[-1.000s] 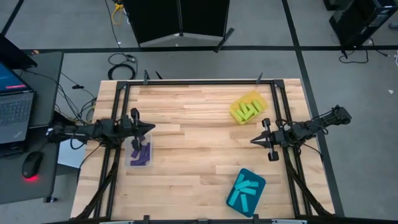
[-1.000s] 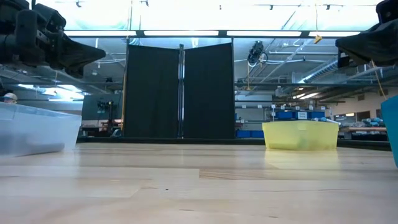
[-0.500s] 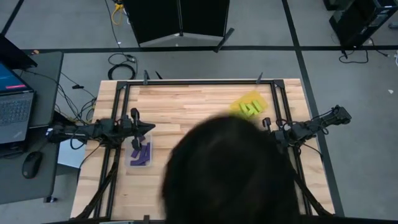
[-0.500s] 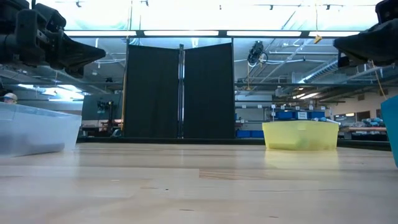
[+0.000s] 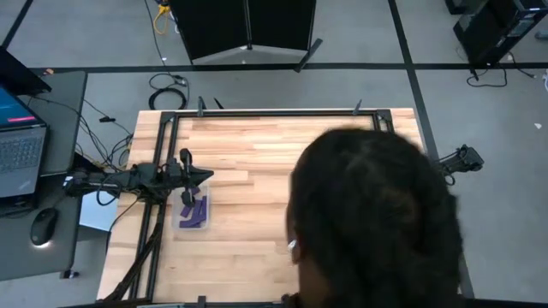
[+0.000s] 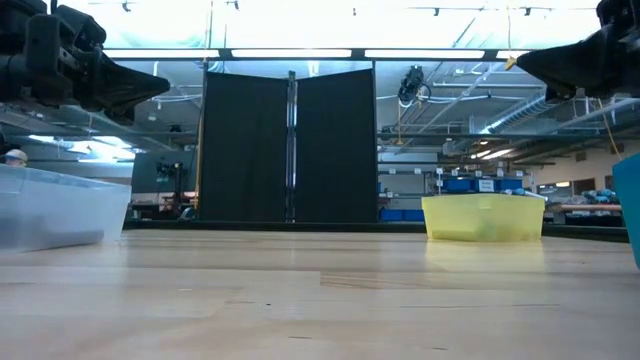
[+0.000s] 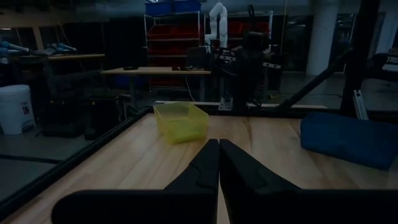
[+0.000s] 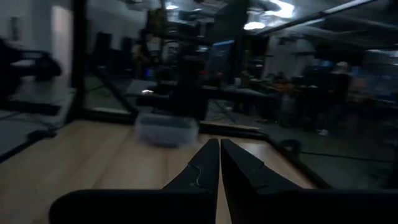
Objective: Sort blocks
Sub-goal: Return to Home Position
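Dark slender left arm [image 5: 128, 180] trailing black cables [image 5: 92, 186], left claw [image 7: 219, 142], tapered matte-black fingers [image 7: 199, 171].

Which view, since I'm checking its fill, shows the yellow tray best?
Left wrist view: it sees the yellow tray from across the table, at a shallow angle. The low view shows only its side wall; a person's head hides it in the high view; the right wrist view misses it.
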You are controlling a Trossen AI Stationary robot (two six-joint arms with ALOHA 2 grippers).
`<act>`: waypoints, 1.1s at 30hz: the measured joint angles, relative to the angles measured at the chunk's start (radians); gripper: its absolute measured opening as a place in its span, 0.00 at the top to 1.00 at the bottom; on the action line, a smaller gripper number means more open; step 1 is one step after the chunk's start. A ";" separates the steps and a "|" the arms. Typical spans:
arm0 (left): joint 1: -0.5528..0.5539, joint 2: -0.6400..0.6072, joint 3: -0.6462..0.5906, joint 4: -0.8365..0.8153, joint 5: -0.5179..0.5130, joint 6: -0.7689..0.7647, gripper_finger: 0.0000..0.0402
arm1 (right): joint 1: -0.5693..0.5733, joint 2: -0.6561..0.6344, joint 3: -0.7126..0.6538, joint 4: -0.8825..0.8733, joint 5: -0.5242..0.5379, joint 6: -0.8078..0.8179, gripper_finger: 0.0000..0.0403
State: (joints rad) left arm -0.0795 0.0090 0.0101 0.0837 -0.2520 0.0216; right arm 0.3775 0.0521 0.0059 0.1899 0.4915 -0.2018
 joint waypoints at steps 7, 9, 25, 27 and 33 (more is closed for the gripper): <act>0.000 0.000 0.001 0.000 0.000 0.000 0.95 | 0.000 0.000 0.000 -0.031 -0.119 0.000 0.93; 0.000 0.000 0.001 0.000 0.001 0.000 0.95 | 0.000 0.000 0.000 -0.031 -0.119 0.000 0.93; -0.004 0.000 0.003 0.004 1.134 0.048 0.95 | 0.000 0.000 0.000 -0.029 -0.119 0.000 0.93; -0.003 0.000 0.003 0.011 1.378 0.048 0.95 | 0.000 0.000 0.000 -0.028 -0.119 0.000 0.93; -0.003 0.000 0.003 0.054 1.644 0.048 0.95 | 0.000 0.000 0.000 -0.027 -0.119 0.000 0.93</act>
State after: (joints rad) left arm -0.0826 0.0090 0.0128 0.1376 1.3925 0.0695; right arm 0.3775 0.0525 0.0059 0.1627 0.3725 -0.2018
